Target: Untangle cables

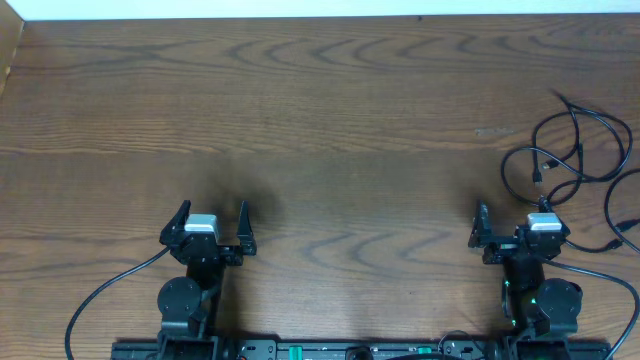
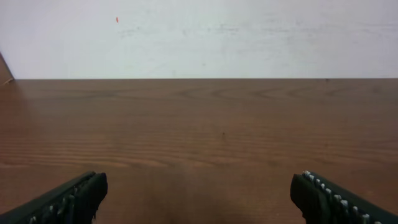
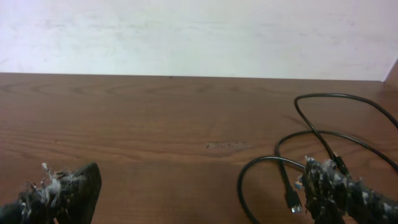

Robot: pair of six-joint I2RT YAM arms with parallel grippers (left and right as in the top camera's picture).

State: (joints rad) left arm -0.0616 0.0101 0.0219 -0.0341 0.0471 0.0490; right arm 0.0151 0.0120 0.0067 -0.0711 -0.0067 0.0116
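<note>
The cables are thin black cords lying in loose overlapping loops at the table's far right. In the right wrist view the cables curve just in front of my right fingertip, and a small plug lies beside it. My right gripper is open near the front edge, its right finger at the edge of the loops, with nothing between the jaws. My left gripper is open over bare wood at the front left, far from the cables. Only table shows between its fingers.
The brown wooden table runs back to a white wall. Thicker black arm cables trail from both grippers at the front edge. The right gripper's pads are frayed with white fluff.
</note>
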